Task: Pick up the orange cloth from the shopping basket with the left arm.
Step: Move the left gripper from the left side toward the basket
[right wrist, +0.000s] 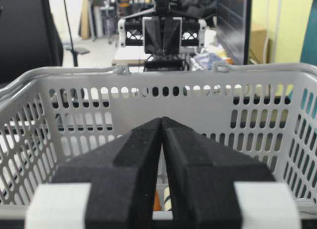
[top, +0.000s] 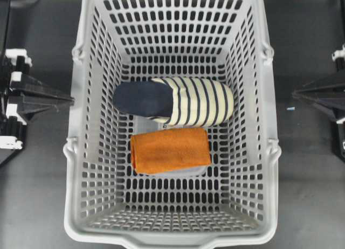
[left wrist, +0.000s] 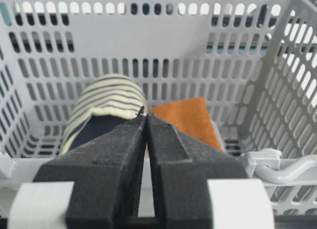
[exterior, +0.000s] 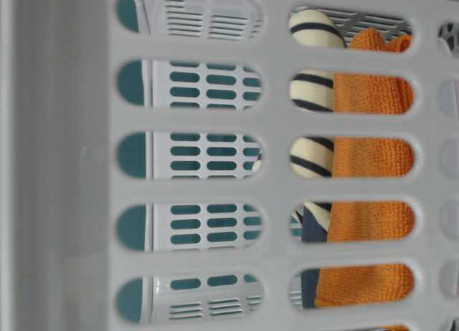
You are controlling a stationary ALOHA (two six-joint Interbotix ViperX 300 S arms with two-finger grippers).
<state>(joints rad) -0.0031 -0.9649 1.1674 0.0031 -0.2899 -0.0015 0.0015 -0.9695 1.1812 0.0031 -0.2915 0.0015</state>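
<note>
Your basket [top: 81, 152] sits in the middle of the dark surface [top: 38, 195], and the cloth [top: 170, 150] lies flat on a clear plastic container on its floor, folded into a rectangle, a little toward the near end in the overhead view. Just behind it, touching along one long edge, lies a striped bundle [top: 197, 101] with a navy end pointing toward your left arm's side.

Your left tool [top: 67, 99] is outside the basket, level with the rim on its left wall, tip pointing inward. From its wrist camera you see its two black fingers [left wrist: 124, 154] pressed together with nothing between them, and beyond the tip the bundle on the left and the cloth [left wrist: 190, 121] on the right, down in the basket.

Your right tool [top: 295, 94] mirrors it outside the opposite wall, well apart from the cloth. Its fingers [right wrist: 138, 154] are also together and empty.

Through the slots in the table-level view, the cloth [exterior: 373, 159] shows against the bundle [exterior: 312, 94].
</note>
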